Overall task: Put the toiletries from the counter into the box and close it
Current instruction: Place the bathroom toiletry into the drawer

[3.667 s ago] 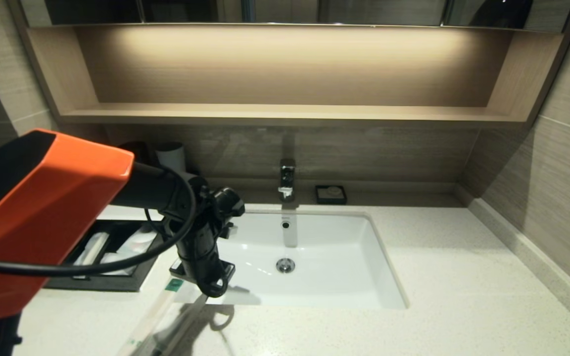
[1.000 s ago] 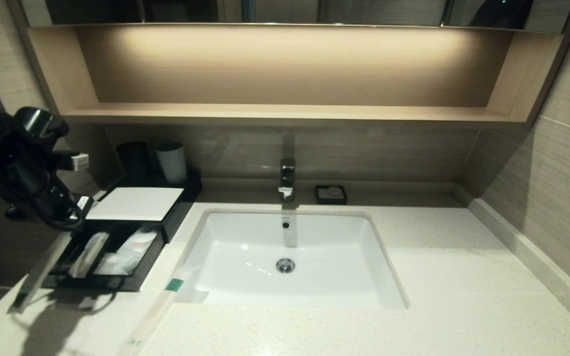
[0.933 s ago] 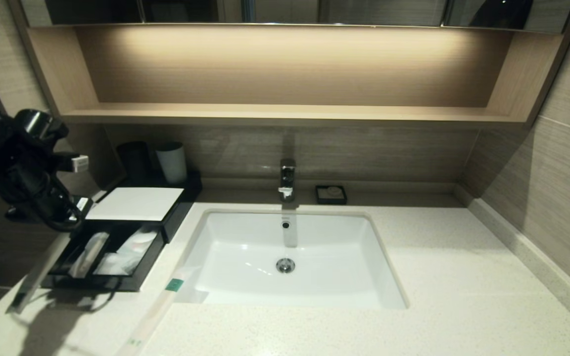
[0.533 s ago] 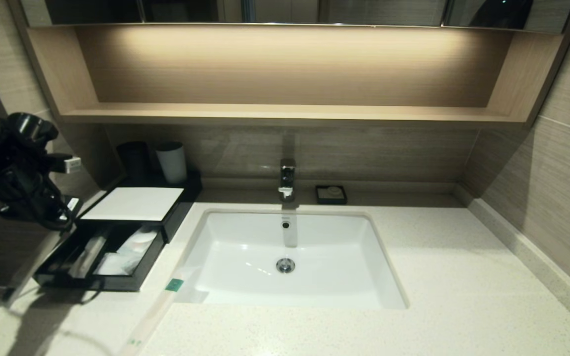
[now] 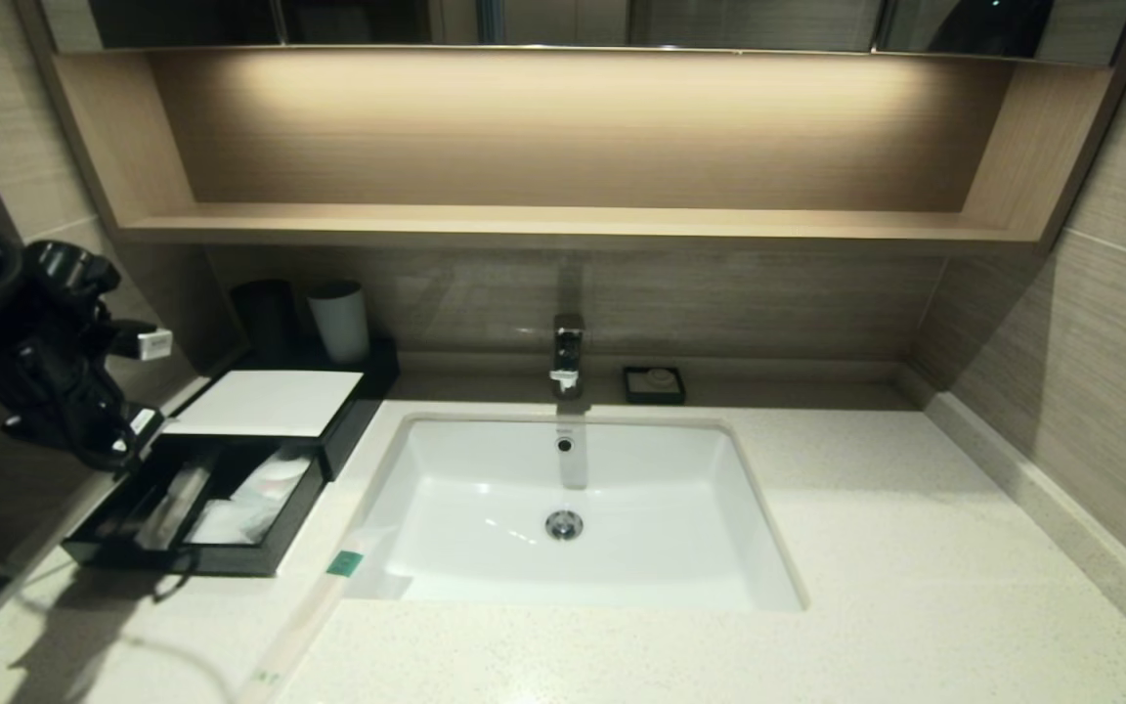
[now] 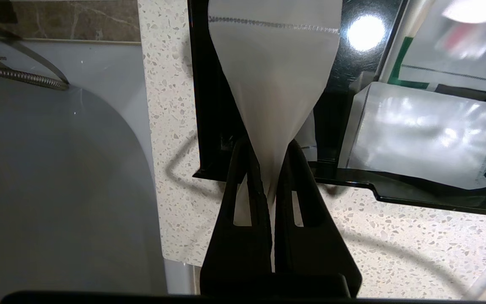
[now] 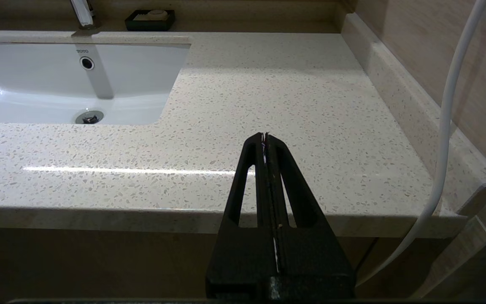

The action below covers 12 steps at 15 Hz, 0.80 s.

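The box (image 5: 265,401) stands at the counter's (image 5: 915,548) back left, its black drawer (image 5: 192,562) pulled open with whitish packets inside. My left gripper (image 5: 118,450) hangs over the drawer's left edge, shut on one long toiletry (image 5: 45,548) that slants down to the left. In the left wrist view the gripper (image 6: 270,147) pinches the translucent wrapper (image 6: 274,84) above the drawer's rim (image 6: 209,105). Another toiletry (image 5: 304,611) with a green label lies on the counter at the sink's front left corner. My right gripper (image 7: 265,136) is shut and empty, over the counter's front right.
The white sink (image 5: 573,508) with its tap (image 5: 568,354) fills the middle. A black cup (image 5: 265,318) and a white cup (image 5: 338,318) stand behind the box. A small black soap dish (image 5: 654,384) sits by the back wall. The tan shelf (image 5: 563,223) overhangs.
My left gripper has risen from the counter by the sink's front left and carried one toiletry left to the drawer's edge. In the last second it shifted slightly.
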{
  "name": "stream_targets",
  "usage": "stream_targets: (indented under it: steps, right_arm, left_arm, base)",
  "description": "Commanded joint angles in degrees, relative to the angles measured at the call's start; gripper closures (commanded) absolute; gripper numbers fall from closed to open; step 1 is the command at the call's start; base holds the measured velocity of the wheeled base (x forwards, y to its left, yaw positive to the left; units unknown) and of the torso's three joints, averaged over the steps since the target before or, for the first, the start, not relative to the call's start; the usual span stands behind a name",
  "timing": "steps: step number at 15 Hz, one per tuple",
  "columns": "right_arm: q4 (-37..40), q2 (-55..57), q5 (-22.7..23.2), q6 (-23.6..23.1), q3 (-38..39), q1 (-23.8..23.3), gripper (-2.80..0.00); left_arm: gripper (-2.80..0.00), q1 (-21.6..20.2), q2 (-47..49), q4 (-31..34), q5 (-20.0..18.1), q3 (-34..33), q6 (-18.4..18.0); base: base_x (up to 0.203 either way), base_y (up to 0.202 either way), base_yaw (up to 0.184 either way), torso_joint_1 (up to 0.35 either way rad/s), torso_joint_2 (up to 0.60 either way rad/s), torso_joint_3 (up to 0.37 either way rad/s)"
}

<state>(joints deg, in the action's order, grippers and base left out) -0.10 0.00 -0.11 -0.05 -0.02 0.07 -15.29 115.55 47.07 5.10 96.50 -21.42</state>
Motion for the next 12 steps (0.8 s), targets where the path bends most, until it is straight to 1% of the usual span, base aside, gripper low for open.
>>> stream_targets:
  steps: [1,4,6,8,10,12]
  right_arm:
    - [-0.1,0.0,0.0,0.0,0.1,0.0,0.00]
    - [0.0,0.0,0.0,0.0,0.1,0.0,0.00]
    - [-0.1,-0.1,0.0,0.0,0.0,0.0,0.00]
    - [0.0,0.0,0.0,0.0,0.1,0.0,0.00]
    - [0.0,-0.1,0.0,0.0,0.1,0.0,0.00]
    - [0.0,0.0,0.0,0.0,0.1,0.0,0.00]
  left_arm:
    - [0.00,0.0,1.5,0.4,0.5,0.1,-0.8]
    - [0.00,0.0,3.1,1.2,1.1,1.5,-0.5]
    - [0.00,0.0,4.0,4.8,1.2,4.1,-0.2]
    - [0.00,0.1,5.4,8.9,1.1,7.0,0.8]
    - [0.00,0.3,6.8,11.7,1.1,9.8,1.6]
    - [0.00,0.5,7.9,13.9,1.1,11.9,1.3]
  base:
    - [0.000,0.000,0.000,0.000,0.00,0.000]
    - [0.000,0.000,0.000,0.000,0.00,0.000]
    - [0.000,0.000,0.000,0.000,0.00,0.000]
    - [0.000,0.000,0.000,0.000,0.00,0.000]
    - [0.000,0.000,0.000,0.000,0.00,0.000]
    - [0.000,0.000,0.000,0.000,0.00,0.000]
